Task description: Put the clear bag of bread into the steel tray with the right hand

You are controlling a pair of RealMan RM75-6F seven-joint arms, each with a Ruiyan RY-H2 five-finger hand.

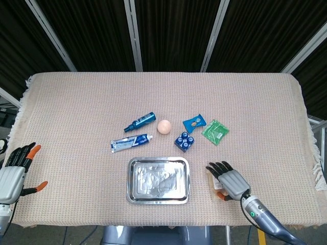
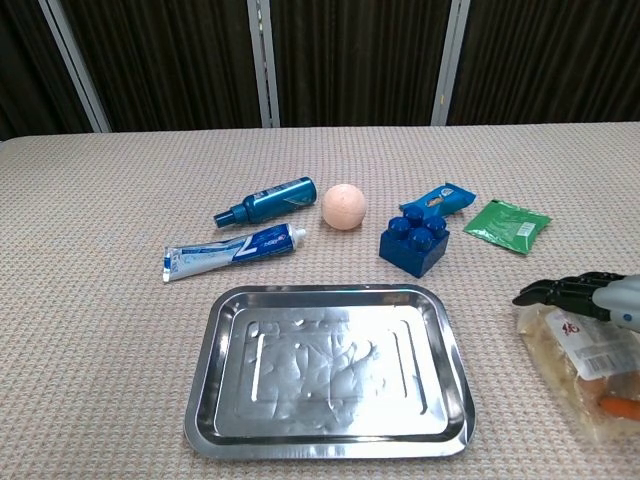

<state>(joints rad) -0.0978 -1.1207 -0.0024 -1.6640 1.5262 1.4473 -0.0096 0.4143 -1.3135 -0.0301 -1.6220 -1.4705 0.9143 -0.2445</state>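
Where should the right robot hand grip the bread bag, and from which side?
Probably across the middle of the bag of bread, coming from above. It lies flat on the cloth right of the steel tray, long axis running away from the robot, so fingers and thumb can close across its narrow width. The right robot hand hovers there already.

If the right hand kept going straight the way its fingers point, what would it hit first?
Probably the blue toy brick. The right hand lies over the bag of bread, its fingers pointing up-left; depth is unclear, so it might pass above.

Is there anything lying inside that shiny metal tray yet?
No, the steel tray shows only its bare bottom, and the bag of bread lies on the cloth beside it.
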